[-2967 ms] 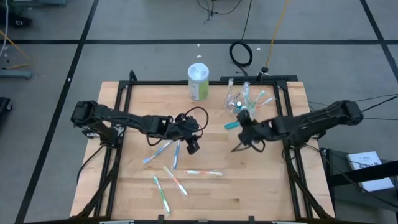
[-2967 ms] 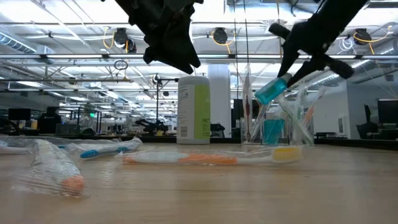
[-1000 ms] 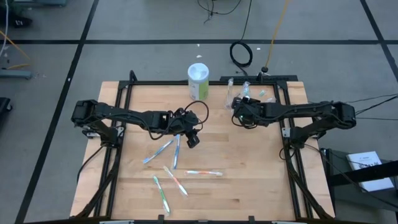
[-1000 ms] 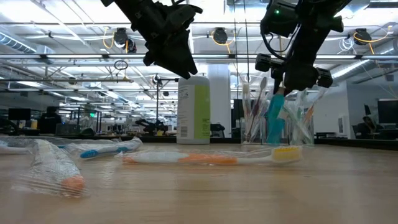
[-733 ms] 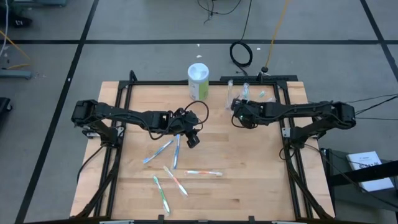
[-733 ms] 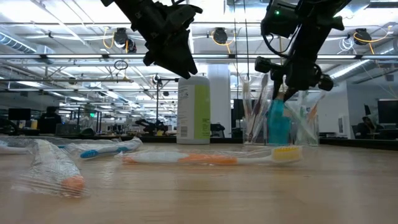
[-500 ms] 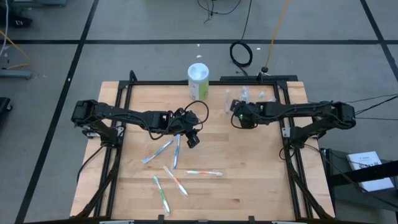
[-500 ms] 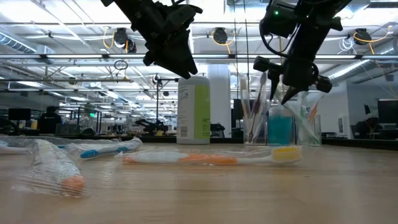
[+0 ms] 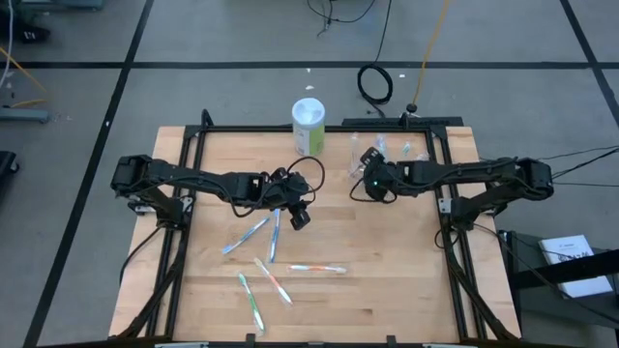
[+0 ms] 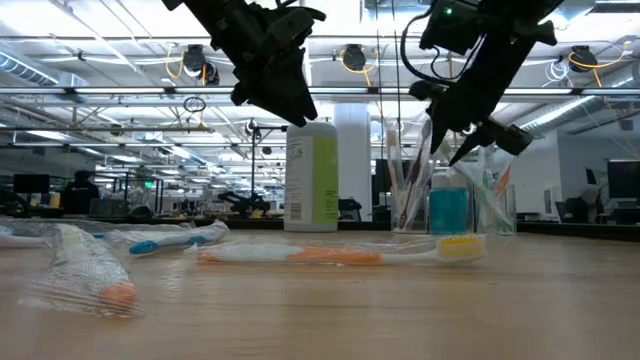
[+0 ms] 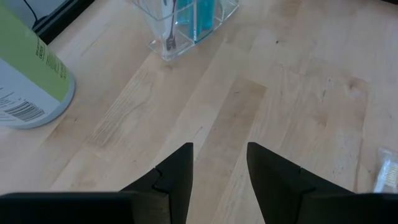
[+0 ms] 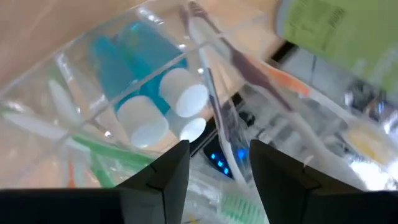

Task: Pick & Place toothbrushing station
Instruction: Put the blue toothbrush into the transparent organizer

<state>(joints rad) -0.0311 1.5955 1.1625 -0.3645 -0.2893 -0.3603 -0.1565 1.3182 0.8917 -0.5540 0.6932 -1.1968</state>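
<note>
High view: my right gripper point(image 9: 363, 183) hovers jaws open, empty, beside the clear cup point(image 9: 379, 153), upper right. Left gripper point(image 9: 300, 218) open mid-frame; I'd next grab a desk toothbrush point(image 9: 316, 269).

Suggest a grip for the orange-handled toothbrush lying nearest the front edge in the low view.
Take the orange-handled toothbrush at mid-handle, coming straight down from above. It lies flat on the table in clear wrap, long axis roughly across the low view, so close the fingers across its narrow width. The left gripper hangs open nearer the loose brushes; the right gripper is by the clear cup.
</note>
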